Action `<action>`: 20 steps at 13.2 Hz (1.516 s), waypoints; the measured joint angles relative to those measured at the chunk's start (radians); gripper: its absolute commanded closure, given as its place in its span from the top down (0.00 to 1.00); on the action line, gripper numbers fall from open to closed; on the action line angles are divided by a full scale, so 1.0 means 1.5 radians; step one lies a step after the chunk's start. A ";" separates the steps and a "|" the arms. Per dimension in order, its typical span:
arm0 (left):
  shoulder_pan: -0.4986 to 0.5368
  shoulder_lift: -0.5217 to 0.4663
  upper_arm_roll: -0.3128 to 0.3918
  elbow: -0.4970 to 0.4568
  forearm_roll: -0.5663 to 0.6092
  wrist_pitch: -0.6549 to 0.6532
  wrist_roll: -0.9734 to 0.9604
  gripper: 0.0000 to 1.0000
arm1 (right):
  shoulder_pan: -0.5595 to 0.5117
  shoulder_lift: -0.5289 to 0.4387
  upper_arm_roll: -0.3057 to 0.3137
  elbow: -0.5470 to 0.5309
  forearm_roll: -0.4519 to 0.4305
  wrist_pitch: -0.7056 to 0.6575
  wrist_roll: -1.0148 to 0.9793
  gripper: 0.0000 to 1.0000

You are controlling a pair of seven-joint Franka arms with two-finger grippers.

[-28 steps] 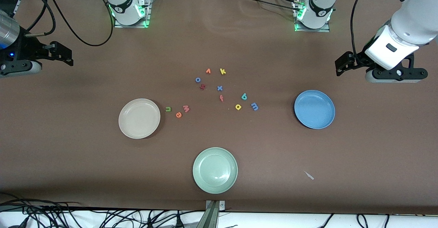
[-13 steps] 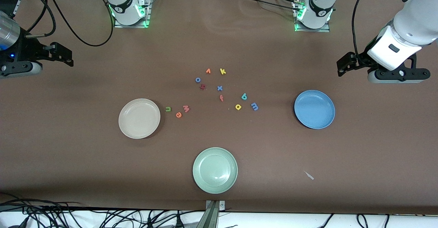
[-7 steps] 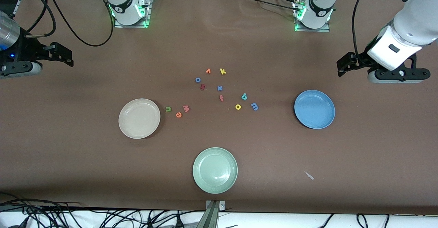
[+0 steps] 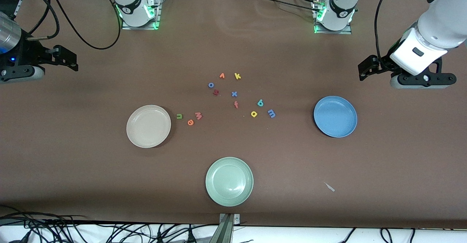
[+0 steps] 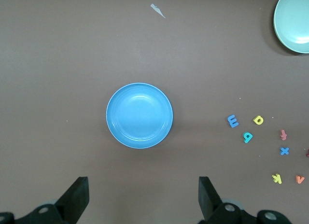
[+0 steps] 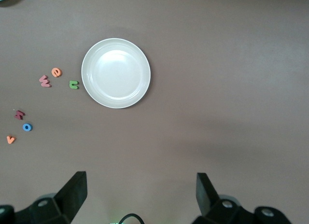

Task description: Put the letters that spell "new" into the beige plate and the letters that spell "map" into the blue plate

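Letters of "new": green n (image 4: 179,116), orange e (image 4: 190,122), pinkish-red w (image 4: 198,116), loose on table (image 4: 73,170) just beside beige plate (image 4: 148,126), left of frame centre. Blue m (image 4: 271,113), yellow a (image 4: 254,114), teal p (image 4: 260,103) right of centre, well apart from blue plate (image 4: 335,116). Left gripper (image 5: 143,197) at right edge of front view, jaws wide, nothing held. Right gripper (image 6: 141,195) at left edge, likewise spread wide, nothing held. Pale green plate (image 4: 229,181) at lower centre.
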 measured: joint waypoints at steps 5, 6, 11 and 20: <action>-0.001 0.011 0.001 0.000 0.000 0.016 0.000 1.00 | 0.000 0.000 0.000 0.000 0.000 0.000 0.000 1.00; 0.000 0.011 0.001 0.000 0.000 0.016 0.000 1.00 | 0.000 0.000 0.000 0.000 0.000 0.000 0.000 1.00; 0.003 0.011 0.002 0.000 0.000 0.016 0.000 1.00 | 0.000 0.000 0.000 0.000 0.000 0.000 0.000 1.00; 0.007 0.014 0.006 0.000 0.000 0.016 0.000 1.00 | 0.000 0.000 0.000 0.000 0.000 0.000 0.000 1.00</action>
